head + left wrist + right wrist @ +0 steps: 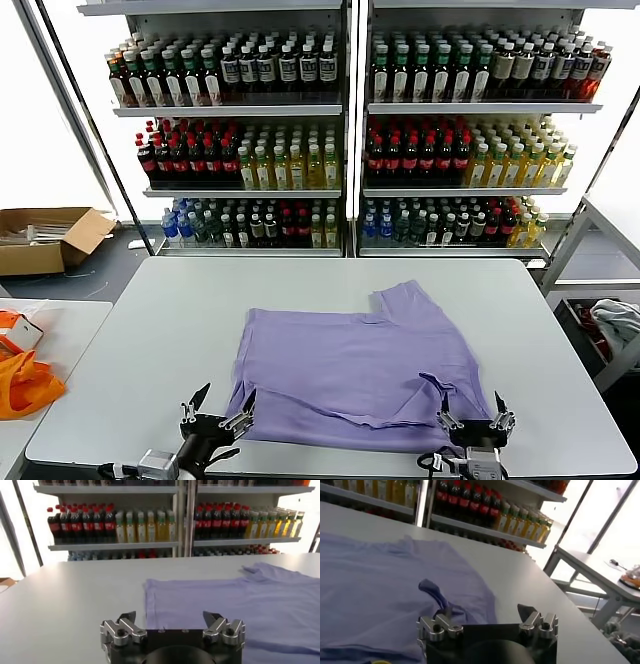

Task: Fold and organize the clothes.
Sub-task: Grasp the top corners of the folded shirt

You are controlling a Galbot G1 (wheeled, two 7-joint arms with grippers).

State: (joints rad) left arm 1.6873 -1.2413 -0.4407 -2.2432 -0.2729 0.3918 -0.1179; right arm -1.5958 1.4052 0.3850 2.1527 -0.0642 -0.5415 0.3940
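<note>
The clothes are a single lavender T-shirt [350,365] lying flat on the grey table [150,320], with one sleeve [405,297] pointing toward the shelves. A small raised crease [436,384] stands near its front right corner. My left gripper [222,405] hovers open at the shirt's front left corner, nothing between its fingers. In the left wrist view the shirt [225,602] spreads just beyond the left gripper [169,616]. My right gripper [472,412] is open and empty at the front right corner. In the right wrist view the right gripper [485,612] sits beside the shirt [380,575] and its crease [434,591].
Shelves of bottles [340,130] stand behind the table. An orange bag [25,385] lies on a side table at the left. A cardboard box [45,235] sits on the floor beyond it. A grey-white cloth bundle [620,320] rests on a rack at the right.
</note>
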